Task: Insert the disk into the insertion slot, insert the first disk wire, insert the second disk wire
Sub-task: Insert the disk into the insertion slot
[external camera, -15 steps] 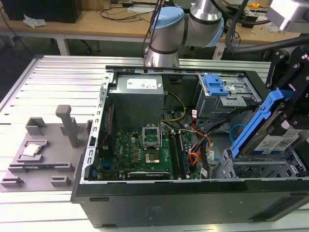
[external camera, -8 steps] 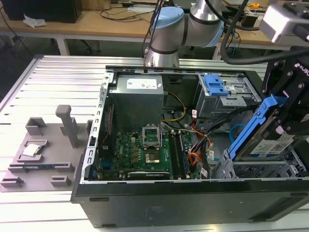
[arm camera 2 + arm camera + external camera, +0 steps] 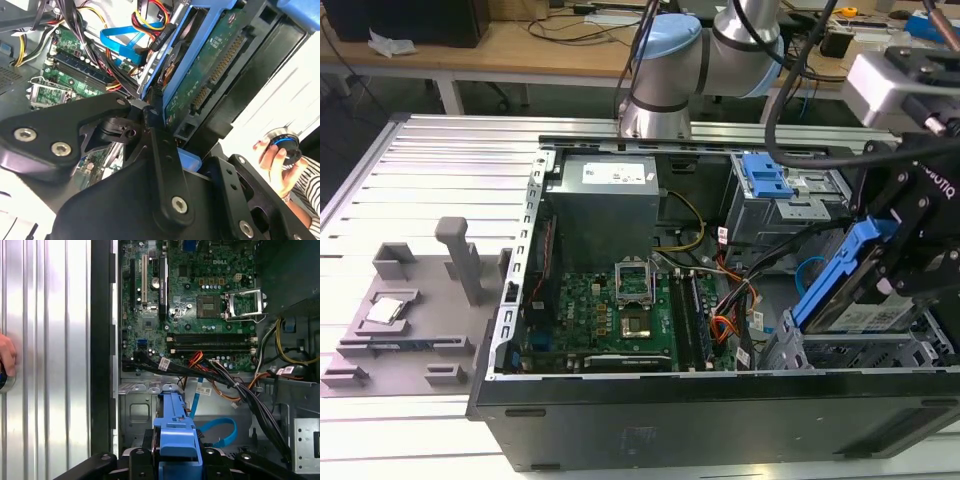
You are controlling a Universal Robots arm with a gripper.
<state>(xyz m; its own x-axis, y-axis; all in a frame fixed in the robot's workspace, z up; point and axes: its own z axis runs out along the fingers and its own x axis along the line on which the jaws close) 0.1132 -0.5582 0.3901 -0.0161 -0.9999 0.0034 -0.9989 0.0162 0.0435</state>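
Observation:
My gripper [image 3: 895, 262] is shut on the disk [image 3: 850, 290], a silver drive in a bright blue caddy. It hangs tilted at the exterior view's right, over the open computer case. Right under it lies the insertion slot [image 3: 850, 352], a light-grey perforated bay. In the first wrist view the blue caddy [image 3: 175, 425] sits between the black fingers [image 3: 145, 457] above the grey bay [image 3: 137, 412]. The second wrist view shows the disk's green underside [image 3: 215, 65] with its connectors bare. A blue flat cable [image 3: 807, 275] [image 3: 220, 432] and red-orange wires [image 3: 725, 325] lie loose beside the bay.
An upper drive cage with a blue latch [image 3: 765, 180] stands behind the disk. The motherboard [image 3: 620, 310] and power supply [image 3: 605, 190] fill the case's middle. A grey fixture [image 3: 390, 310] lies on the ribbed table at the exterior view's left. A person's hand [image 3: 272, 155] [image 3: 6, 355] holds a round device nearby.

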